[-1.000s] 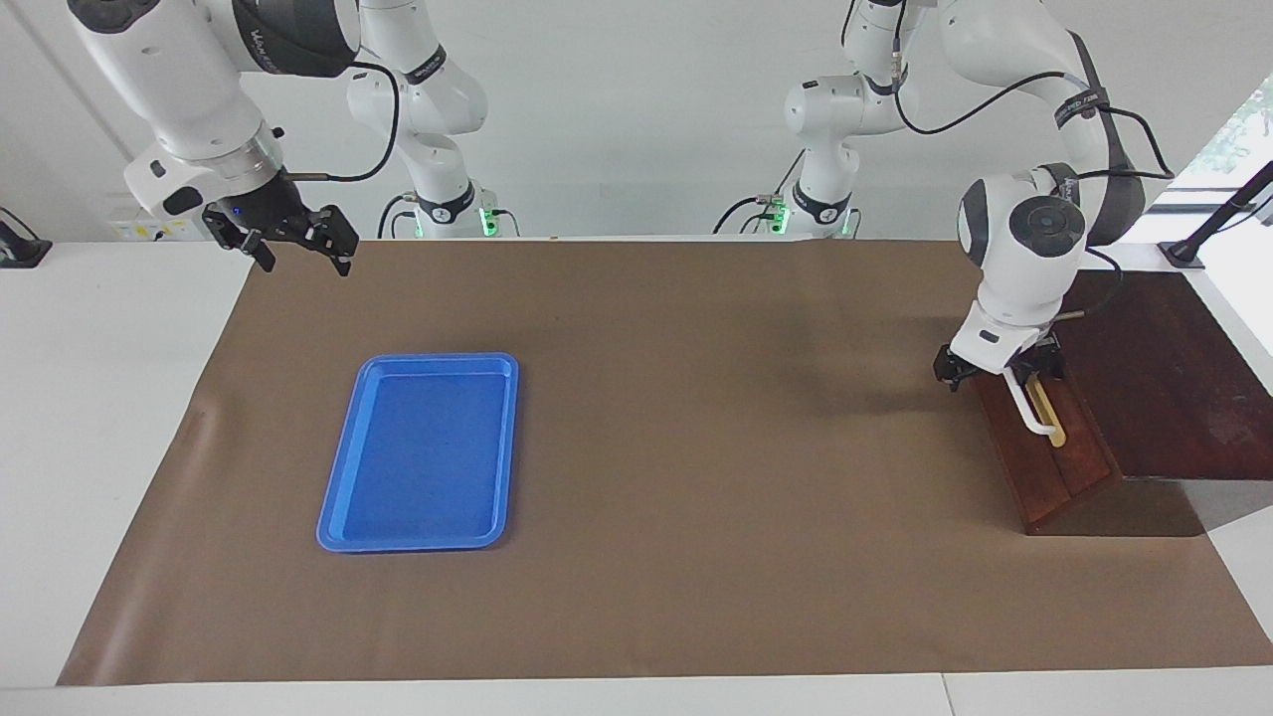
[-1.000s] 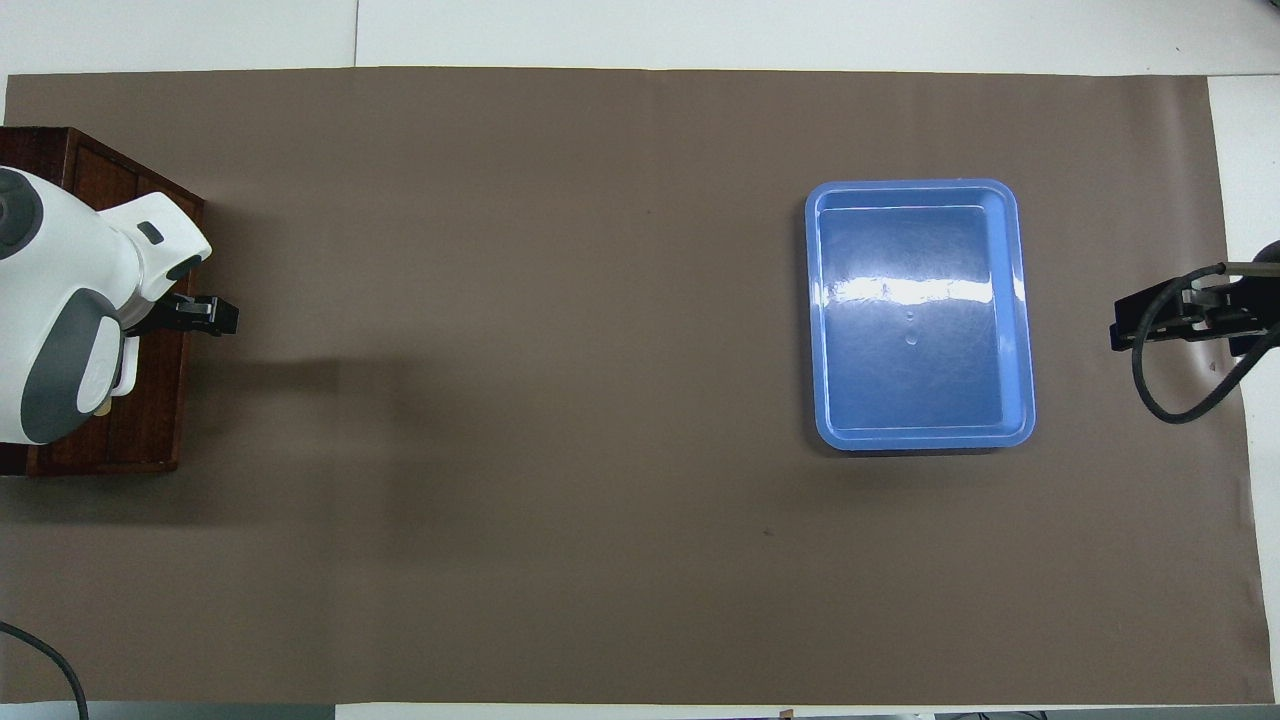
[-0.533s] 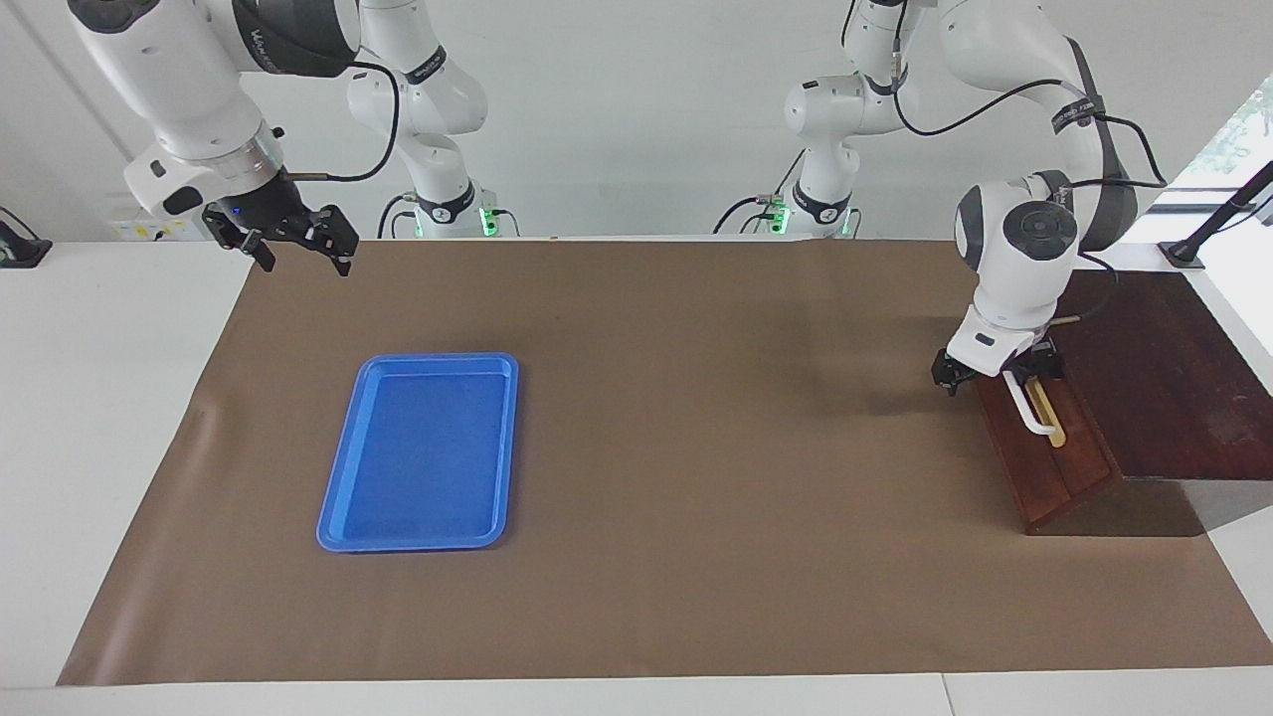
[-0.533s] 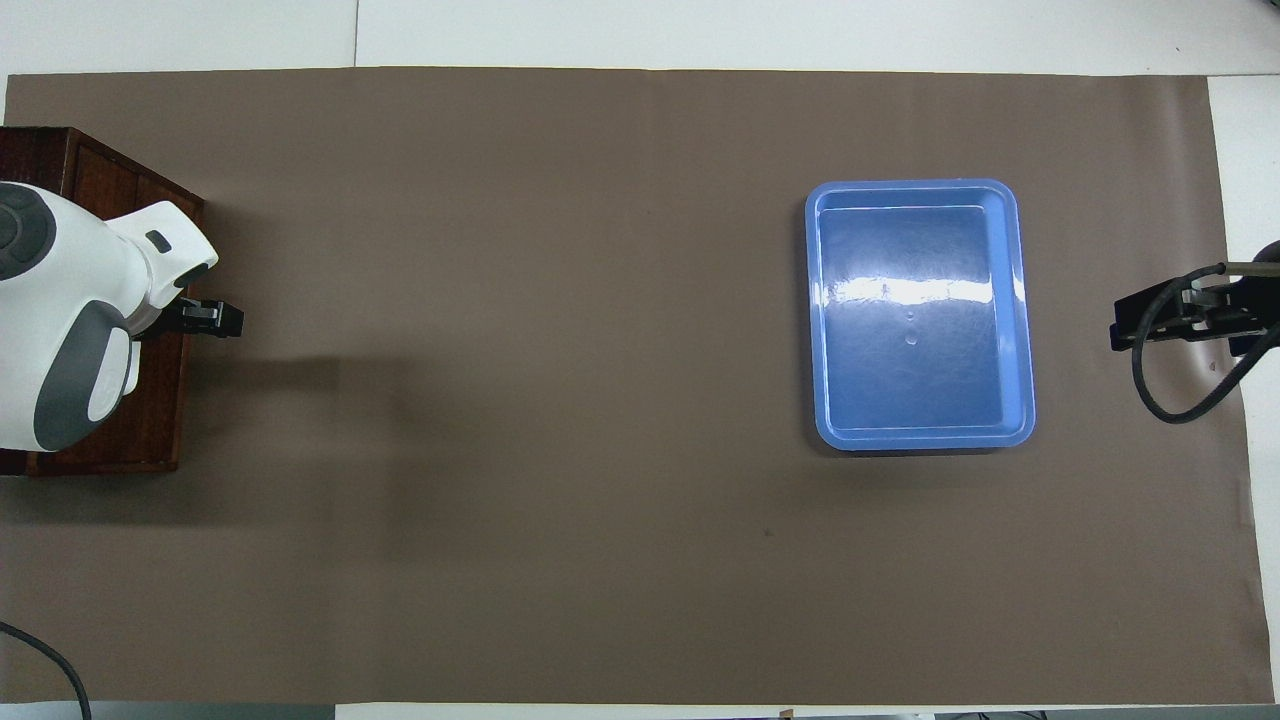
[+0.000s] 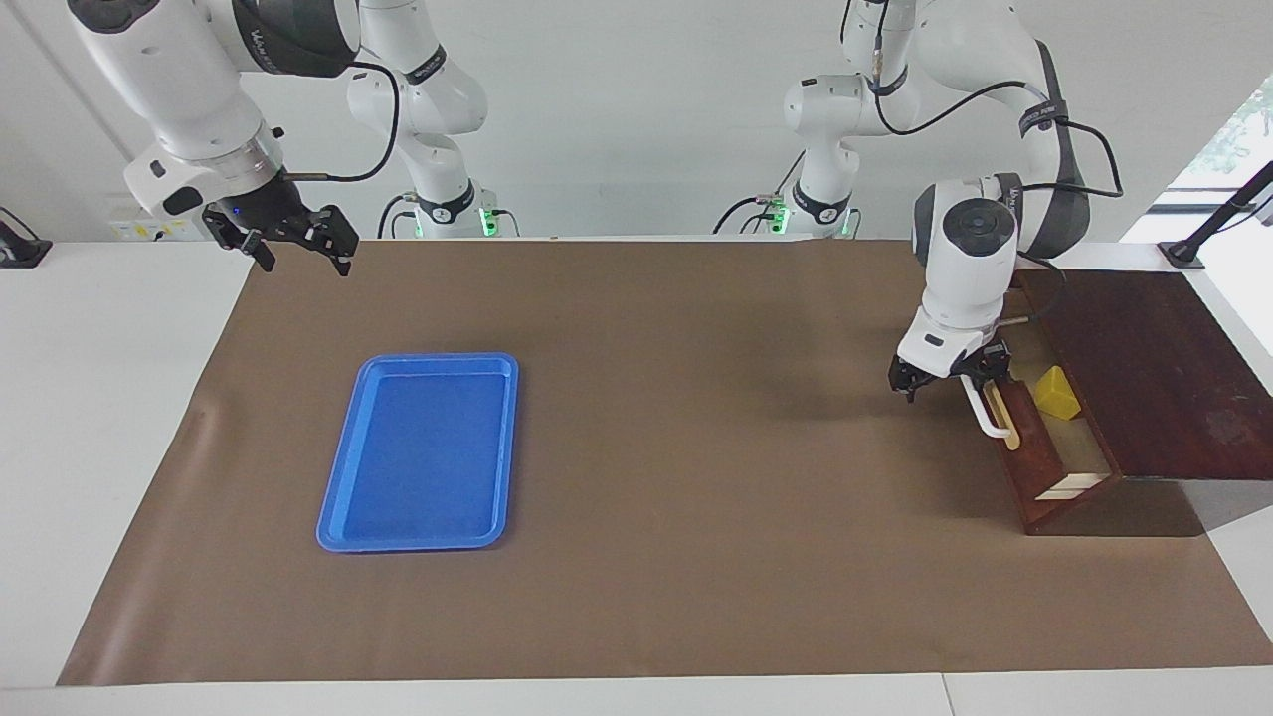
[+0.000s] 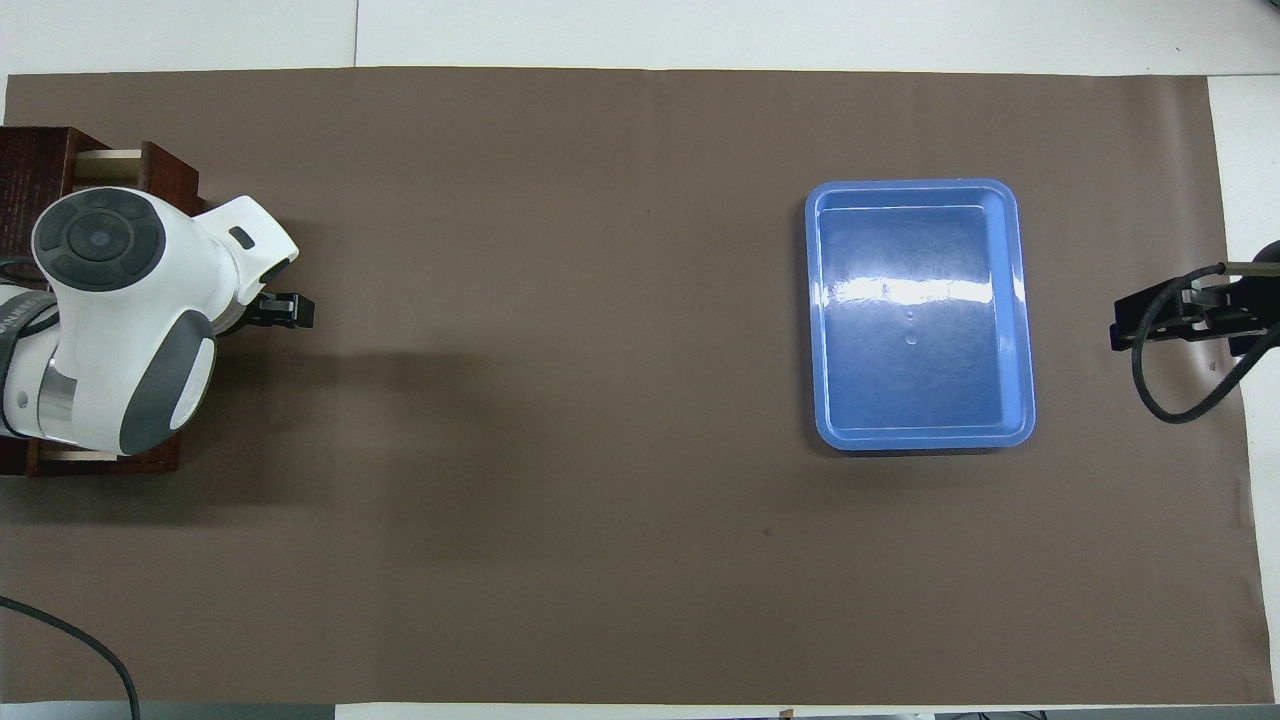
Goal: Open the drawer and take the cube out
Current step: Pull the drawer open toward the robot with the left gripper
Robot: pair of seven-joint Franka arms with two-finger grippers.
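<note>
Two arms are at work in front of you, and only one is at the drawer. Starting at the right arm's end of the table (image 5: 99, 398), your right end effector (image 5: 303, 261) hangs in the air over the edge of the brown mat (image 5: 696, 517), about midway between the mat's front and back. Its fingers are spread wide and it holds nothing; this arm waits. Next along, the blue tray (image 5: 418, 447) lies flat on the mat, well apart from both arms, and nothing is in it. From there a long stretch of mat runs toward the left arm's end. There your left end effector (image 5: 950, 383) is down low at the drawer (image 5: 1034, 452). Its fingers stand as wide apart as they go, one on each side of the white handle (image 5: 980, 416), at the handle's end nearer to the robots. You cannot tell from either view whether the fingers press on the bar or only straddle it. The drawer stands pulled partway out of the dark box (image 5: 1154, 368), so you can see its pale floor between the reddish-brown front and the box's top. The yellow cube (image 5: 1057, 395) sits in the drawer on that pale floor, about midway along the drawer's length, just beside the edge of the box's top and clear of the left end effector. In the overhead view the left arm's wrist covers the cube and most of the drawer, and only the two ends of the drawer show past it.
</note>
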